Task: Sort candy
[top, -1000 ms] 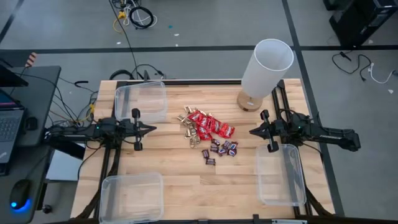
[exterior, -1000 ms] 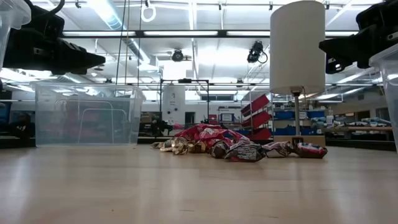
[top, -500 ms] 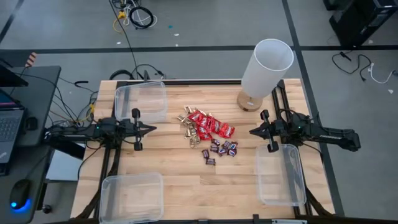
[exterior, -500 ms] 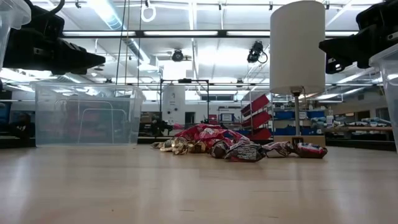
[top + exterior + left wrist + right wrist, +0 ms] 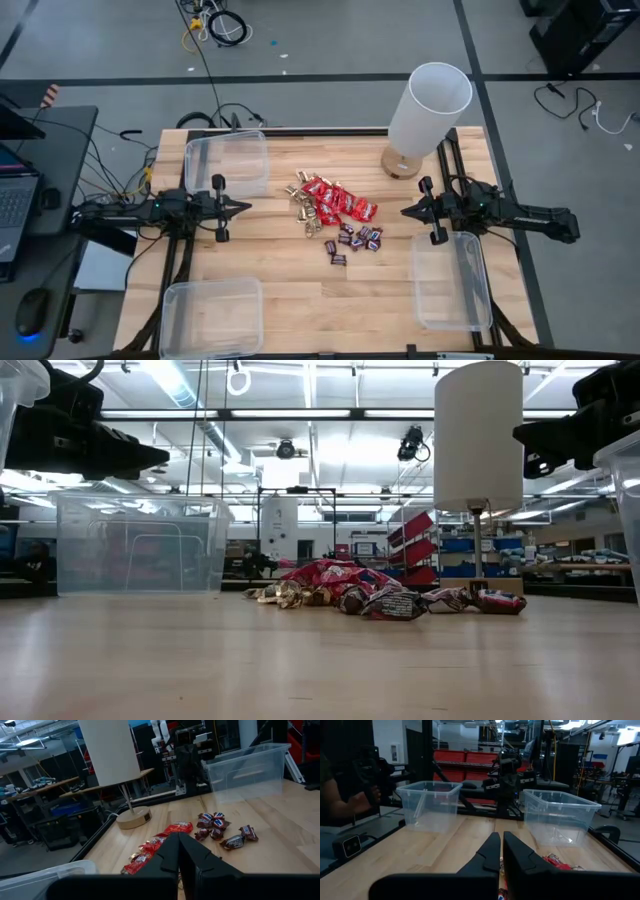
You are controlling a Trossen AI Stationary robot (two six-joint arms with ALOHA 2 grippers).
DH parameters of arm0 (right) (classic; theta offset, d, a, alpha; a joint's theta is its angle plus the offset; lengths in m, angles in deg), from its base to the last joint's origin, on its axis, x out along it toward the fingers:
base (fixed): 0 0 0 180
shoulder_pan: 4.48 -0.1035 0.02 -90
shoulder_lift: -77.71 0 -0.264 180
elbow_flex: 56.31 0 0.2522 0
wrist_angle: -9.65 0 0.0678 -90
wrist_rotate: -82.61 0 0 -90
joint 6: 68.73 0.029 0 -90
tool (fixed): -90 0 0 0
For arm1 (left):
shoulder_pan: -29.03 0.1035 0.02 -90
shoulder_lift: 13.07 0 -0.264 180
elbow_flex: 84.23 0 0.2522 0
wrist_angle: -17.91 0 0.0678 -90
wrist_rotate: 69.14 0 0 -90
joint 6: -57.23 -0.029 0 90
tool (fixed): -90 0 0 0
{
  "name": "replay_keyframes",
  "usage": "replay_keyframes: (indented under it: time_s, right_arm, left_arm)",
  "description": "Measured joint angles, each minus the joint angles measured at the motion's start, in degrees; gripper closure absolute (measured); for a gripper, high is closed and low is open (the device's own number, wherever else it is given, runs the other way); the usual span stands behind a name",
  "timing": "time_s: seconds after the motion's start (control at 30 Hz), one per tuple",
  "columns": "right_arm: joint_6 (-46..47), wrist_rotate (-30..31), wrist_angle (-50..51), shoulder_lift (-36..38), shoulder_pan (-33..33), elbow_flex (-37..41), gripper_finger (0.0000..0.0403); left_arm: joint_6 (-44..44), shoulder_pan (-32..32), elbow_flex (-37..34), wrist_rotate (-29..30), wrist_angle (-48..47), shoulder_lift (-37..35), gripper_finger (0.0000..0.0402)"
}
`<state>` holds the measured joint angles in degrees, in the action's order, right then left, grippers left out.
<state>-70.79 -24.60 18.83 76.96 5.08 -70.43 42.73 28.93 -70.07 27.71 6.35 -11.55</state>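
Nothing has changed; the candy [image 5: 335,215] stays heaped beside the lamp [image 5: 418,120]; both sets of jaws stay closed, empty; start sorting.

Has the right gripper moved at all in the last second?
No. In the high view the right gripper sits in the same spot, just below the lamp and beside the candy.

table [image 5: 280,300]: you see pale, smooth wood
bins [image 5: 228,162]: clear glossy plastic
candy [image 5: 335,205]: shiny, crinkled foil wrappers
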Motion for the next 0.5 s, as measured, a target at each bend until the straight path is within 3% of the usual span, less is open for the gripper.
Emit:
replay_keyframes:
  time_s: [0.23,0.37,0.5]
  right_arm:
    - [0.0,0.0,0.01,0.0,0.01,0.0,0.0394]
    - [0.0,0.0,0.01,0.02,0.0,0.02,0.0394]
    - [-0.01,0.0,-0.01,0.02,-0.02,0.01,0.0394]
  left_arm:
    - [0.21,-0.01,-0.01,0.0,0.22,0.02,0.0394]
    - [12.29,-0.02,0.0,-1.69,2.58,0.0,0.0394]
    - [20.62,-0.01,0.0,-2.22,11.6,-0.05,0.0394]
